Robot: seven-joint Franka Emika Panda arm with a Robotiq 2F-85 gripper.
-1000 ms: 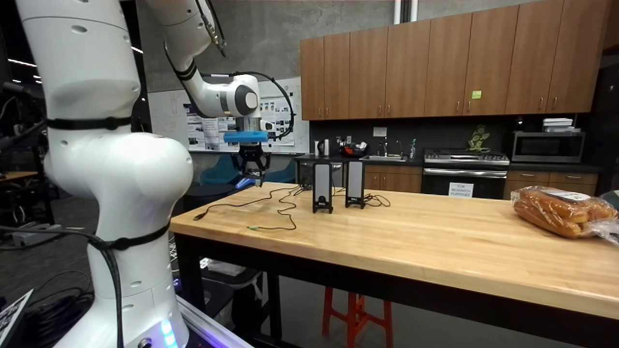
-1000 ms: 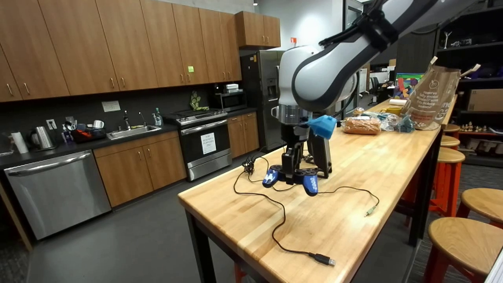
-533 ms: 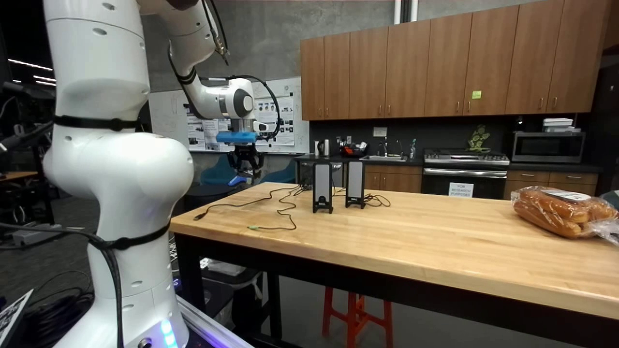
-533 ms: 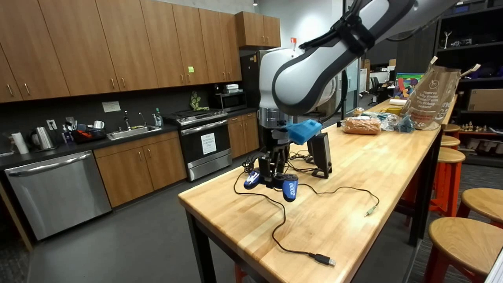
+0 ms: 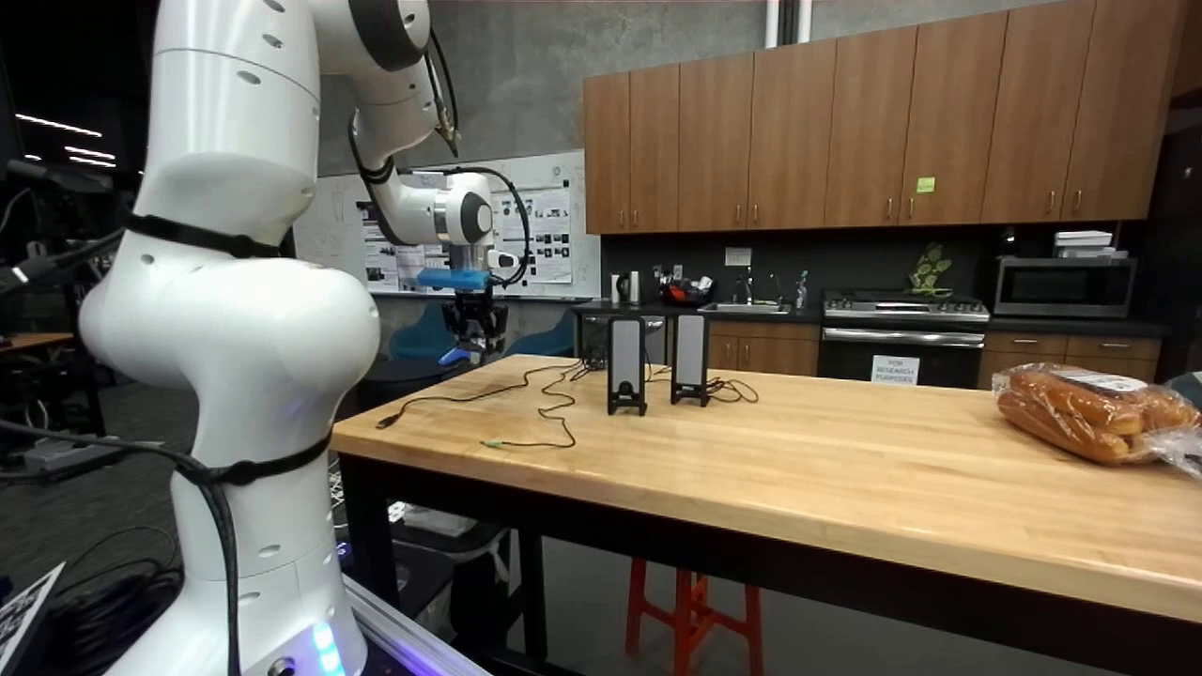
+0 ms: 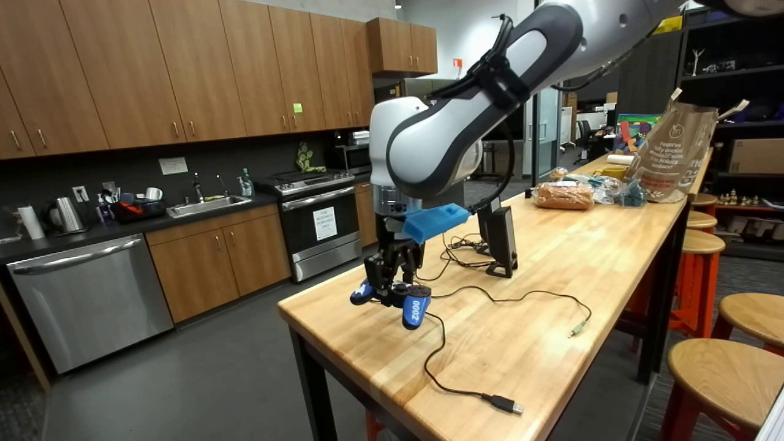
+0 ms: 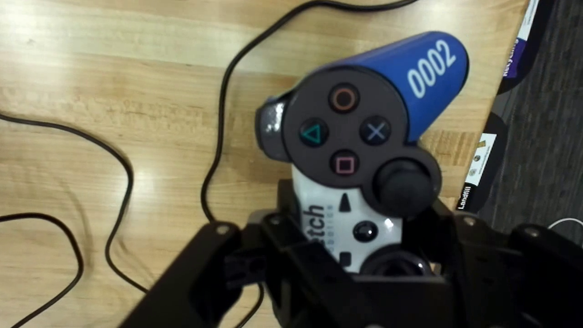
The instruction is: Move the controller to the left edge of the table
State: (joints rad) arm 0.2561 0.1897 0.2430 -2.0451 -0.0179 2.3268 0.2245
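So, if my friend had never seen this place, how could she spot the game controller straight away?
Find the long light-wood table, then follow the white arm down to its black fingers near one end of the tabletop. The controller is gripped between those fingers, and what sets it apart from the upright speakers nearby is its blue handles, one printed 0002.

The worktop (image 5: 845, 460) is a long, thick slab of light wood on dark legs (image 6: 313, 383). Two grey-fronted black speakers (image 5: 626, 361) stand upright on it, side by side, cable loops (image 6: 463, 243) lying beside them. A USB cable (image 6: 502, 403) winds to its plug near one end; a green-tipped cable (image 6: 576, 329) curls toward a long edge. Well apart from these sit bread (image 5: 1089, 413) in clear plastic and, beyond it in an exterior view, a brown paper bag (image 6: 670, 150).
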